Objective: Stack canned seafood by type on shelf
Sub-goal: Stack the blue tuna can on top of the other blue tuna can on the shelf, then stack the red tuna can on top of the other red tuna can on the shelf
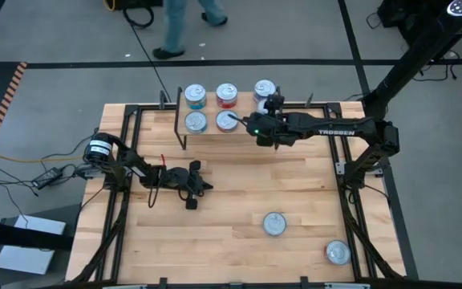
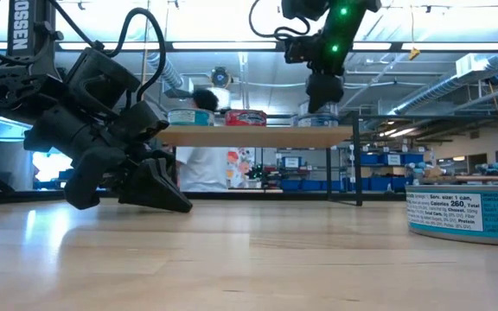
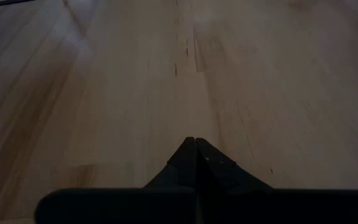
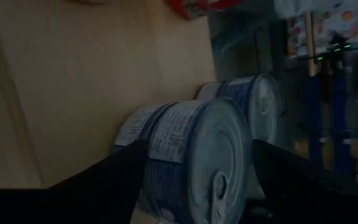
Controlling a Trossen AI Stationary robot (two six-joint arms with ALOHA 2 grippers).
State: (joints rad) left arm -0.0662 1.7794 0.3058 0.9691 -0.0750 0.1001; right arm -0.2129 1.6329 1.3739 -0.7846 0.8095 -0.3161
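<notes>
1. The shelf point(image 1: 247, 132) is a small pale-wood slab on thin black metal legs, standing at the far edge of the slatted wooden table point(image 1: 231, 241).
2. On the shelf sit squat round tins with shiny ribbed silver lids: 2 teal-labelled ones point(image 1: 195, 96) at one end, one behind the other, then 2 red-labelled ones point(image 1: 227, 95) beside them.
3. A blue-labelled tin point(image 1: 264, 88) stands at the back of the third column.
4. The right gripper point(image 1: 273, 103) hangs over that third column, its dark fingers spread wide on either side of another blue tin point(image 4: 197, 162) with a pull-tab lid; whether the pads touch the label cannot be told.
5. In the right wrist view, a second blue tin point(image 4: 253, 118) stands just behind the first.
6. The left gripper point(image 1: 192, 191) rests low on the bare table, well apart from the shelf, its tapered black fingers point(image 3: 194, 165) pressed together on nothing.
7. 2 more tins lie loose on the near right of the table: one point(image 1: 274, 224) mid-board, one point(image 1: 337, 253) near the corner.
</notes>
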